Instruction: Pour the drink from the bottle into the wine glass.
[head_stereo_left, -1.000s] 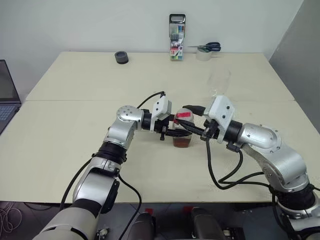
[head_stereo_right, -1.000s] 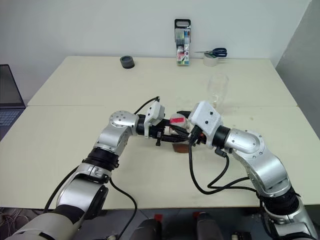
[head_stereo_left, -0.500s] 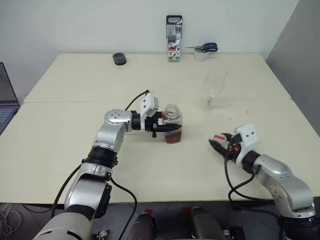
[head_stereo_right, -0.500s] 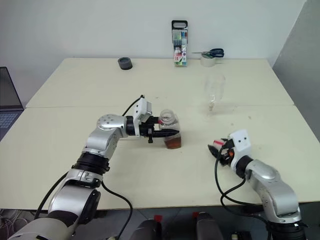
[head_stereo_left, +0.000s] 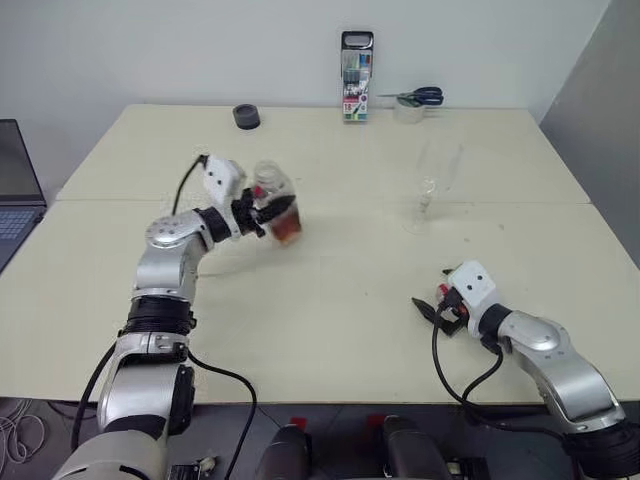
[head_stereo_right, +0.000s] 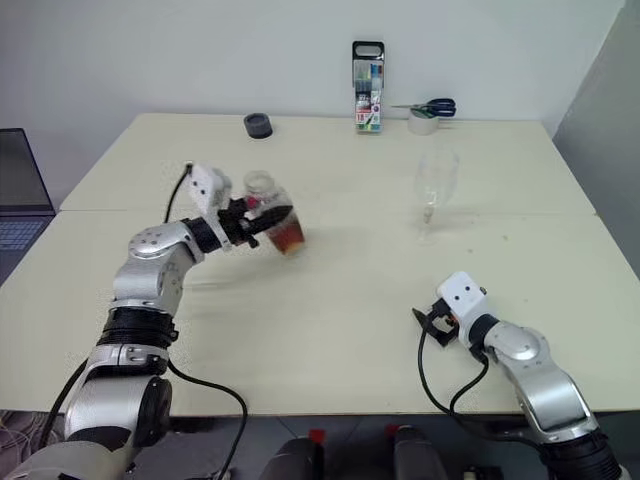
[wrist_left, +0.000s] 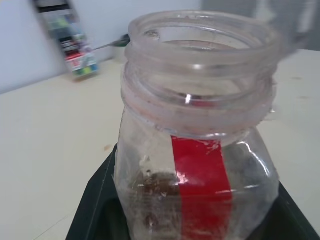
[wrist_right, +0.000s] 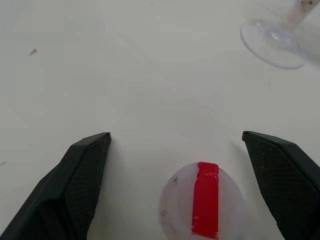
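Bottle (head_stereo_left: 279, 207) first: it sits clamped in the left pincer (head_stereo_left: 262, 210), lifted off the table (head_stereo_left: 330, 290) and tilted a little, its mouth open with no cap on. In the left wrist view the bottle (wrist_left: 197, 145) stands between the two black fingers (wrist_left: 95, 210), and its red label strip faces the camera. The drink (head_stereo_left: 289, 231), a reddish-brown liquid, fills only the lowest part of the bottle.

The wine glass (head_stereo_left: 432, 180) stands upright on the table, well apart from the left pincer on its far right side, and beyond the right pincer (head_stereo_left: 432, 307). Its bowl looks clear.

The right pincer rests low over the table with its fingers (wrist_right: 80, 175) spread wide apart and nothing gripped. The cap (wrist_right: 202, 202), white with a red strip across it, lies on the table between those open fingers, touching neither. In the right wrist view the round foot of the wine glass (wrist_right: 272, 42) shows ahead of the pincer, off to one side.
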